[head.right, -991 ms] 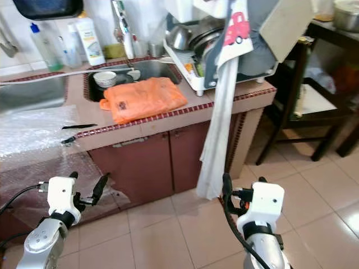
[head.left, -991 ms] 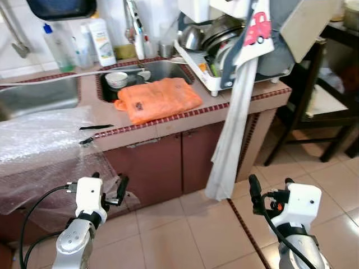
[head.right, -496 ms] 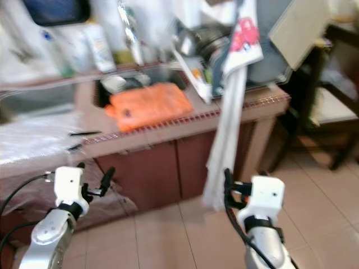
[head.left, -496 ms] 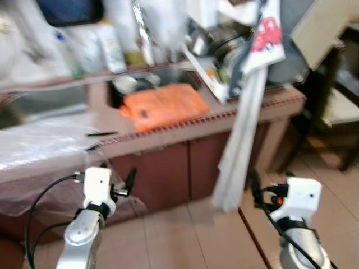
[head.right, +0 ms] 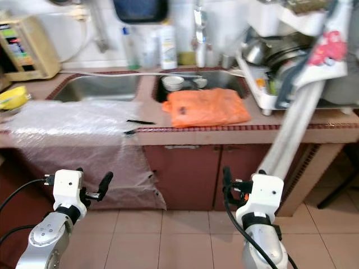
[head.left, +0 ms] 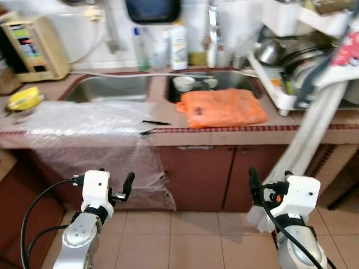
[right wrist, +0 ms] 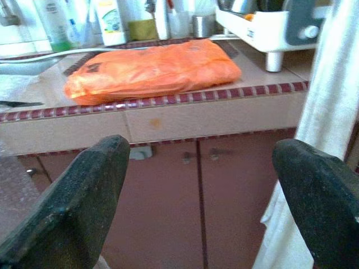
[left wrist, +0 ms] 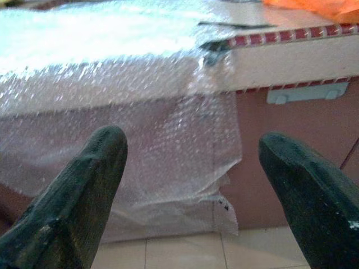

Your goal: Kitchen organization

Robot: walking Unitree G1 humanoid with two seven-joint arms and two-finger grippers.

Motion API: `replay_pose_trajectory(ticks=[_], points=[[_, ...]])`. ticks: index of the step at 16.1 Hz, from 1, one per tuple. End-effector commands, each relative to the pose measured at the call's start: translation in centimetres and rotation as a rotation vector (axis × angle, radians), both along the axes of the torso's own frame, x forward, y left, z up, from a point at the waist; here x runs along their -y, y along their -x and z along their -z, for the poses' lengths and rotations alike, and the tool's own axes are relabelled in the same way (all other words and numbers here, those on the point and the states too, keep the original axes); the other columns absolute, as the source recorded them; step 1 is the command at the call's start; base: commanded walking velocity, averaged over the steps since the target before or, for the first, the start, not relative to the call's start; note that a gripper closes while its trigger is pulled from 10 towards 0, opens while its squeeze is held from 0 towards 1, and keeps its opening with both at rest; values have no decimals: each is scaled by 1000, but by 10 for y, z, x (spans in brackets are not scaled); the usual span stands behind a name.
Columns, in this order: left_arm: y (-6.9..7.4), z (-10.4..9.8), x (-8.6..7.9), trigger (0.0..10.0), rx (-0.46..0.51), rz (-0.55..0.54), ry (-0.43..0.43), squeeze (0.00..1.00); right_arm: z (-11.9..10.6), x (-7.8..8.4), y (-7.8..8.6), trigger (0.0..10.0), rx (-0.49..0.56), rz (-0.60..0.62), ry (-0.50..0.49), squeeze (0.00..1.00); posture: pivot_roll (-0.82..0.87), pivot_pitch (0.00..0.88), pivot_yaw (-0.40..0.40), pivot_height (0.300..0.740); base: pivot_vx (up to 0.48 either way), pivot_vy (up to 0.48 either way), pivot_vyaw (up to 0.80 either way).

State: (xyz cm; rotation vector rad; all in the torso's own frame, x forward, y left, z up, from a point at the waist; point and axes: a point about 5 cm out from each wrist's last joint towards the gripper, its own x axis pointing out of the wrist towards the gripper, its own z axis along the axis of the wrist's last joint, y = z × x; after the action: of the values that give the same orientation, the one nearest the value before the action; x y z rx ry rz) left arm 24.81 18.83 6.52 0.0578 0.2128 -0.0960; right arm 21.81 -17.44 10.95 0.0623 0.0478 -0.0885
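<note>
At counter front, 12 o'clock: orange plastic bag (head.left: pixel 226 107) on ledge by sink (head.left: pixel 210 84), touching neither gripper. Left gripper (head.left: pixel 115 188) at 8 o'clock, right gripper (head.left: pixel 268 188) at 4 o'clock, both spread wide, empty. Judgement: step closer, raise right arm, grasp bag midline. Watch hanging towel (head.left: pixel 311 131) at 2 o'clock, bubble wrap (head.left: pixel 90 120) draped at 10 o'clock. Floor ahead open.

No text can be read clearly — the label on the white bottle (right wrist: pixel 110 21) by the sink and the panel of the beige appliance (head.left: pixel 35 40) are too blurred.
</note>
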Motion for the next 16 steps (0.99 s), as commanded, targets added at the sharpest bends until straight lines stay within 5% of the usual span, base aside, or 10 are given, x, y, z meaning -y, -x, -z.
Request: replay_pose_trajectory(ticks=[1, 16], points=[[-1, -5, 0, 10000, 11, -3, 0, 0, -2, -2, -1, 10000, 10, -6, -9, 0, -30, 0, 52, 740, 0, 277, 0], [0, 3, -4, 10000, -41, 14, -11, 0, -1, -5, 0, 10000, 9, -1, -26, 0, -32, 0, 69, 740, 0, 410, 0]])
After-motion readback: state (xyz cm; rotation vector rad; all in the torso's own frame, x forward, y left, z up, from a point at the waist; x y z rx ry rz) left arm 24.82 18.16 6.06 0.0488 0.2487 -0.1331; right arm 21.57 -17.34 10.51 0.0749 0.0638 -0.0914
